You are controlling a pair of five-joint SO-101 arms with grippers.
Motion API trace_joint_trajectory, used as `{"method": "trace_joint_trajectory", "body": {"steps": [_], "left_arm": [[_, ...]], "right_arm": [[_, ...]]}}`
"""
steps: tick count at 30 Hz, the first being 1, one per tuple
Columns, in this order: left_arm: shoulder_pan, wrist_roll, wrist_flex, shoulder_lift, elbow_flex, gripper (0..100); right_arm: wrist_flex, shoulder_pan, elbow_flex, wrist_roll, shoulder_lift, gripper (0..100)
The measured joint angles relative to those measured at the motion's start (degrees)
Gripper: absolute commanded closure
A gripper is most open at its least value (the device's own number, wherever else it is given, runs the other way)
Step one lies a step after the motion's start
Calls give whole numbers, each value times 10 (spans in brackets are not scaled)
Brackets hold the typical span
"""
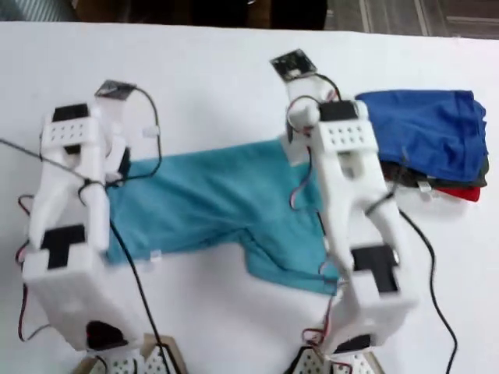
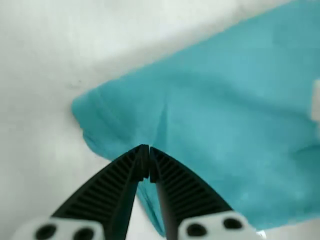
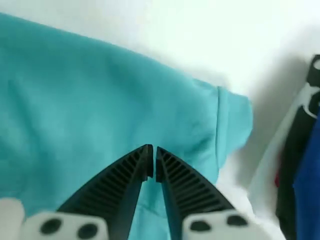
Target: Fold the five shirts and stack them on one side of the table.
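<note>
Where the teal shirt [image 1: 210, 202] ends, white table [image 1: 218, 70] runs to dark floor [image 1: 390, 14].

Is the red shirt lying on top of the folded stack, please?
No, the blue shirt lies uppermost, with the red shirt peeking out underneath.

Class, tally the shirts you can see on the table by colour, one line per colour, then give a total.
teal shirt: 1
blue shirt: 1
black shirt: 1
red shirt: 1
white shirt: 1
Total: 5 shirts visible. The stack may hide more.
</note>
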Motion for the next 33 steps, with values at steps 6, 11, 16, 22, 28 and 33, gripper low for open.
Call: {"method": "trace_joint_trajectory", "body": {"steps": [6, 11, 16, 22, 28, 33], "left_arm": [[-34, -10, 0, 100, -48, 972], [-43, -19, 8, 168, -130, 972], [-43, -19, 60, 263, -281, 972], [-33, -19, 156, 421, -561, 972], [-16, -19, 225, 540, -801, 972], [-8, -19, 226, 534, -806, 972]], "right_arm": [[-1, 0, -96, 0, 148, 979], [-1, 6, -174, 0, 230, 979], [-1, 43, -247, 0, 301, 979], [-1, 63, -295, 0, 349, 979], [27, 64, -317, -3, 352, 979], [85, 66, -345, -3, 332, 979]]}}
